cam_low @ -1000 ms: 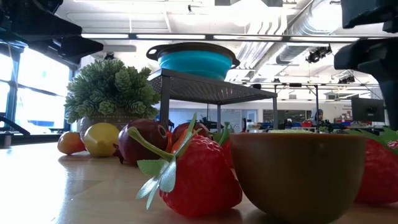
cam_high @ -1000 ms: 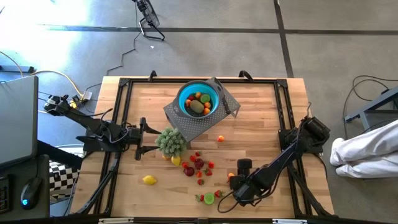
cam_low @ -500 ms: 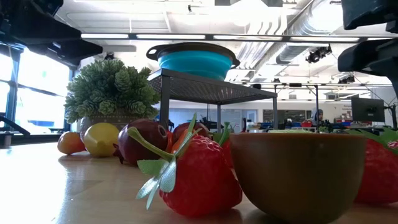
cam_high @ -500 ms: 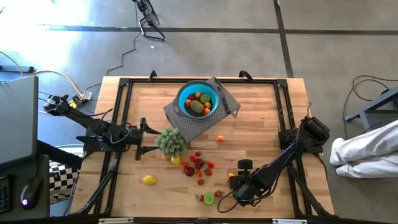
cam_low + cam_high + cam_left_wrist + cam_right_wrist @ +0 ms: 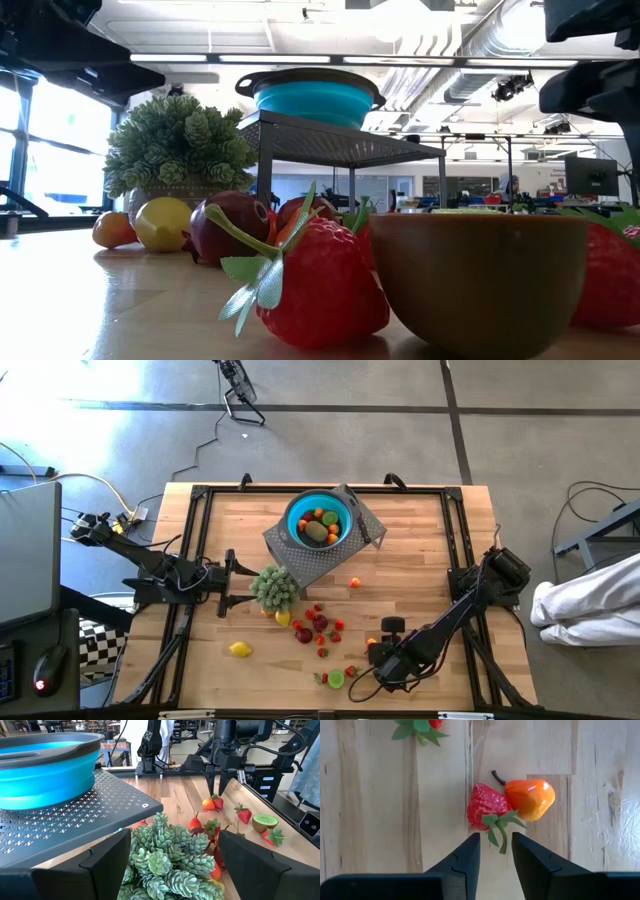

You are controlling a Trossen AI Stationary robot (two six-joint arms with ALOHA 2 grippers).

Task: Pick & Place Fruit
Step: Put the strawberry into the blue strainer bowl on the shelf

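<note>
Overhead, fruit (image 5: pixel 318 525) inside blue bowl (image 5: pixel 296 512).

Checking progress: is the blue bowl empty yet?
No: the blue bowl already holds several fruit, seen from above.

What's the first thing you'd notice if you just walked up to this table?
Probably the bright blue bowl, sitting up on a grey perforated stand at the table's far middle with fruit already inside. Next, the scatter of strawberries and other small fruit on the wood nearer the front edge. The right gripper hangs just over a strawberry touching an orange pear-like fruit, its fingers narrowly apart and empty.
</note>
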